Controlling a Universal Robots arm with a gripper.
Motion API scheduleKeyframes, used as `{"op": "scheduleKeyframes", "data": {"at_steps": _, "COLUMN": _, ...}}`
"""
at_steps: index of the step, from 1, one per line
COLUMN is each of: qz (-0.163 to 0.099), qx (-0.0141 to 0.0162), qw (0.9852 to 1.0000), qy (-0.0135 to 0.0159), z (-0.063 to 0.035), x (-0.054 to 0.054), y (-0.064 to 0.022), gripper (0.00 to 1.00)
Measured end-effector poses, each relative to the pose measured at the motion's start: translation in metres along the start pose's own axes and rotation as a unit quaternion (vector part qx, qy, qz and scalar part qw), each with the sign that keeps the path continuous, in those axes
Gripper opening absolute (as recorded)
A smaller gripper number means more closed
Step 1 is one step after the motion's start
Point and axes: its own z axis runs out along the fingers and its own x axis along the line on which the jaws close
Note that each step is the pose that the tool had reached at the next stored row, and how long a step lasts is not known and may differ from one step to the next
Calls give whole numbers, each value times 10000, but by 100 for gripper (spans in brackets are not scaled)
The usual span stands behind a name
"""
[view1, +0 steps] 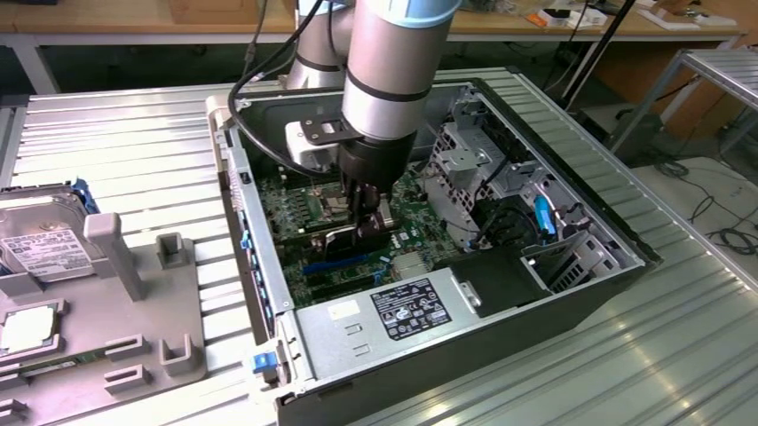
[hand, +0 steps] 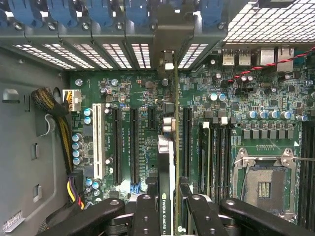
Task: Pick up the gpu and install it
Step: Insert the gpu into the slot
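Note:
The gpu [view1: 351, 240] is a thin dark card standing on edge inside the open computer case [view1: 592, 293], low over the green motherboard [view1: 296, 200]. My gripper [view1: 367, 209] reaches straight down into the case and is opening around the card's upper edge. In the wrist view the gpu [hand: 166, 162] runs edge-on away from my gripper [hand: 169, 206], between the black fingers [hand: 147, 214]. Its metal bracket [hand: 169, 59] reaches the rear slot openings. It lines up among the long black expansion slots [hand: 133, 142]. I cannot tell whether it sits in a slot.
A silver power supply [view1: 391, 311] fills the case's near corner, with drive cages [view1: 468, 160] beyond. Cables [hand: 64, 128] hang beside a white slot [hand: 97, 140]. The CPU socket [hand: 263, 184] lies bare. Outside, a hard drive [view1: 42, 240] rests on a grey fixture [view1: 142, 293].

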Motion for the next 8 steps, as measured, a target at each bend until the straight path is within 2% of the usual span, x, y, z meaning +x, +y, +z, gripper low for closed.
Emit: {"op": "scheduleKeyframes", "data": {"at_steps": 8, "qz": 0, "qx": 0, "qw": 10000, "qy": 0, "z": 31, "x": 0, "y": 2, "gripper": 27}}
